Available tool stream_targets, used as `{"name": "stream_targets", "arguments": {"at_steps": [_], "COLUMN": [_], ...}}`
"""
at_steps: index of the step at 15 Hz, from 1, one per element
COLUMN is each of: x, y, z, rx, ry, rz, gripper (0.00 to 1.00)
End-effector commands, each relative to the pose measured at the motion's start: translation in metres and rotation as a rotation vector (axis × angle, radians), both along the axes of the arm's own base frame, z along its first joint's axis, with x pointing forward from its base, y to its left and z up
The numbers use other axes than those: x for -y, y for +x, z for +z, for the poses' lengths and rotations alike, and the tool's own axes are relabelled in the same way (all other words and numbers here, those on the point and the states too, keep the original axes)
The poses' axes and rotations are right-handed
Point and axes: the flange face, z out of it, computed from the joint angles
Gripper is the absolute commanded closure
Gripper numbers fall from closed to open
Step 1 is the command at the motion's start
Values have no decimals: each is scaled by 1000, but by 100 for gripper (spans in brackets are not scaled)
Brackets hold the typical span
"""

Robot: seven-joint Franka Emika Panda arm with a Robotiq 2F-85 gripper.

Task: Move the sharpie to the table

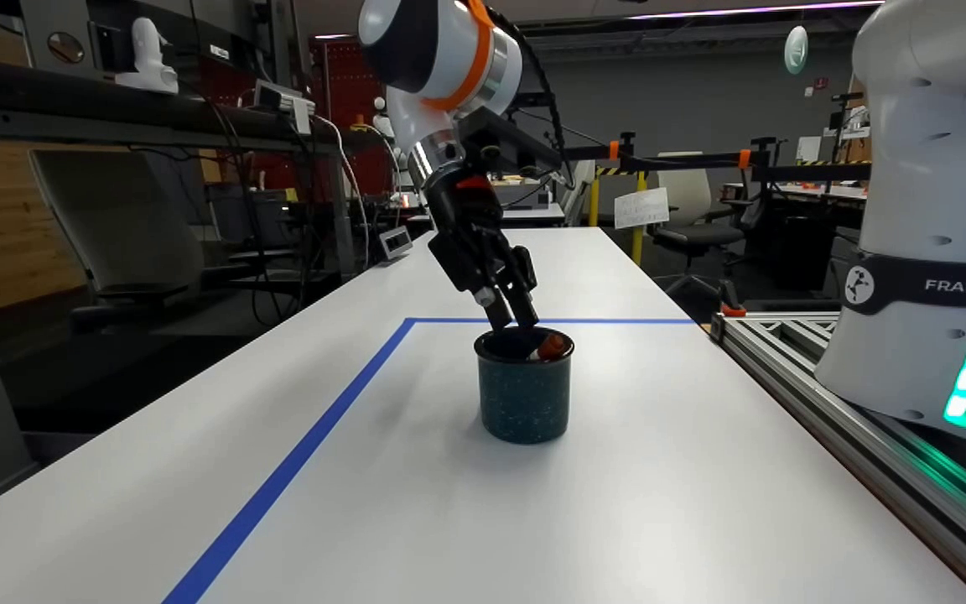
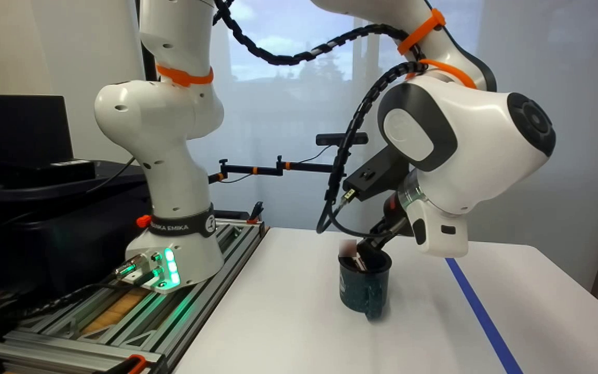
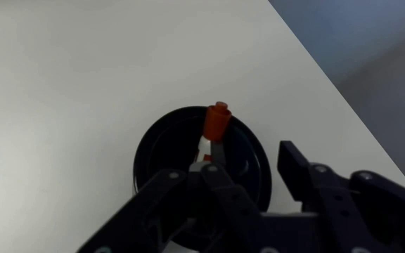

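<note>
"What worried you?"

"My gripper (image 3: 253, 160) stood parted, clasping nothing, and in the wrist view seemed to straddle the rim of the cup (image 1: 525, 403). Closing there could have pinched the wall and tipped it."

"And the sharpie (image 3: 217, 123)?"

"It leaned inside the cup, just below my gripper, reddish end near the rim; the table (image 1: 634, 503) lay beneath both."

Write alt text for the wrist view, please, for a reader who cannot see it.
A white marker with an orange end leans inside a dark round cup on a white table, seen from above. The open black gripper comes in from the bottom and hides the rest of the marker.
</note>
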Motion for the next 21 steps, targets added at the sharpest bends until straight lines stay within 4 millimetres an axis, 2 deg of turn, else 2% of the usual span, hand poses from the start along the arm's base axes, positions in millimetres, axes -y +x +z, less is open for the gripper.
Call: {"name": "stream_targets", "arguments": {"at_steps": [1, 5, 6, 10, 16, 19, 21], "x": [4, 9, 9, 6, -3, -9, -16], "y": [1, 0, 0, -1, 0, 3, 5], "z": [5, 6, 4, -3, -19, -25, -27], "rx": [-15, -43, -48, -66, -76, -58, -46], "ry": [-7, -31, -40, -78, -164, -191, -189], "rz": [11, 28, 32, 51, 73, 86, 89], "gripper": [57, 60, 57, 54, 64, 60, 62]}}
